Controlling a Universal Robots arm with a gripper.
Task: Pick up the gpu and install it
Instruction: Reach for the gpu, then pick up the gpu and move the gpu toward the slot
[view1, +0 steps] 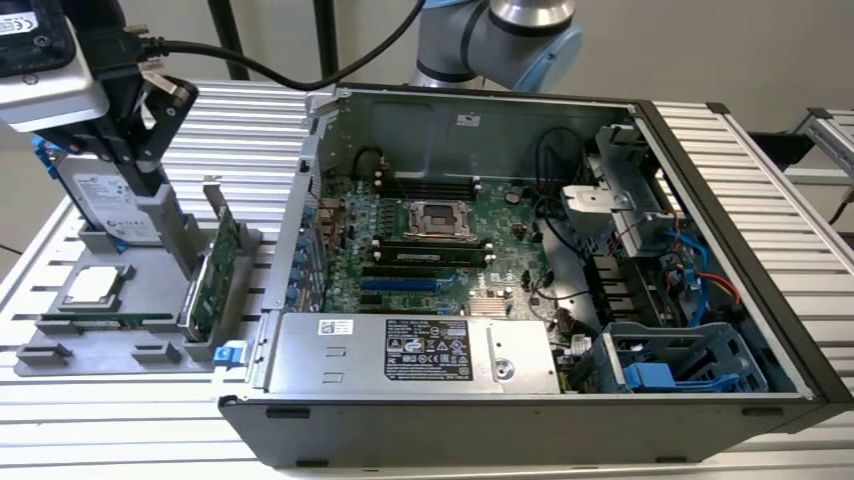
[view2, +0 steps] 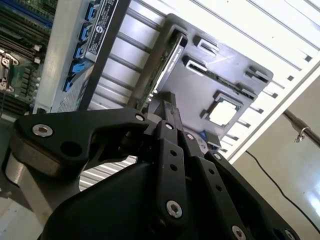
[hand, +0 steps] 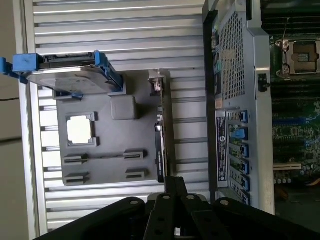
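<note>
Approach to the pick, judged from the layout. Upper left of the exterior view: gripper (view1: 138, 180) poised above the grey holder tray (view1: 94, 347), fingers drawn close together with nothing between them, likewise in the first wrist view. Left of centre in the exterior view: gpu (view1: 208, 272) standing on edge in a slot along the tray side nearest the computer case (view1: 534, 430), untouched, silver bracket (view1: 214, 195) rising at its far end. Best done squared to the card's thin top edge (hand: 160, 150), centred along its length and kept off the bracket. Hard drive (view1: 100, 195) just beside the gripper. Case wall near the card on the exterior view's right. Open room, by judgement, mainly straight above the tray.
</note>
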